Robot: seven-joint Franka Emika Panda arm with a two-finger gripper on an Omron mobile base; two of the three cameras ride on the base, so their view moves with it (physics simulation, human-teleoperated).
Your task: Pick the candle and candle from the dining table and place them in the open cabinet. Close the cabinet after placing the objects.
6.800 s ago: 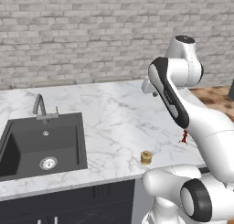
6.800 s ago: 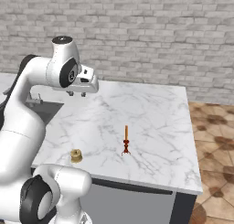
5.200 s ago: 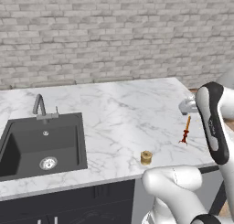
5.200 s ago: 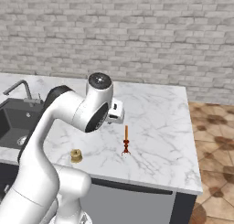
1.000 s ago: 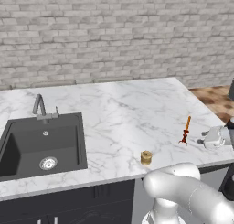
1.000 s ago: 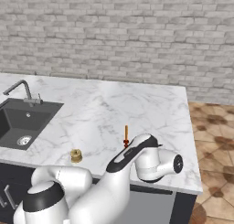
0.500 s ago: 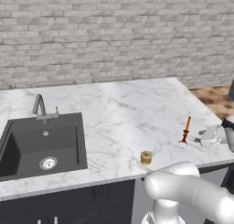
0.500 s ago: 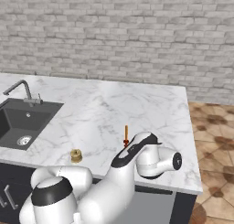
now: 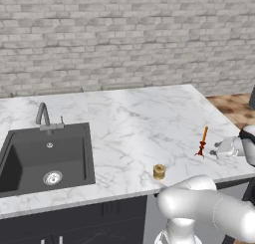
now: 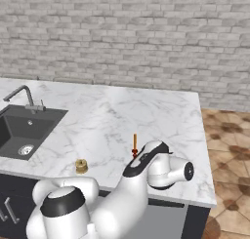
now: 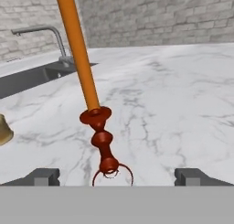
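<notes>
A tall orange candle (image 11: 81, 58) in its red holder stands near the right edge of the marble dining table (image 9: 134, 118), framed between the wide-spread fingertips (image 11: 43, 176) of the gripper (image 11: 116, 176), untouched; a small brass candle (image 9: 159, 171) sits near the front edge

The white grey-veined marble dining table (image 9: 129, 113) carries an orange taper candle in a red holder (image 9: 202, 141), upright at four o'clock near the right edge, and a short brass candle (image 9: 159, 171) at six o'clock.
</notes>
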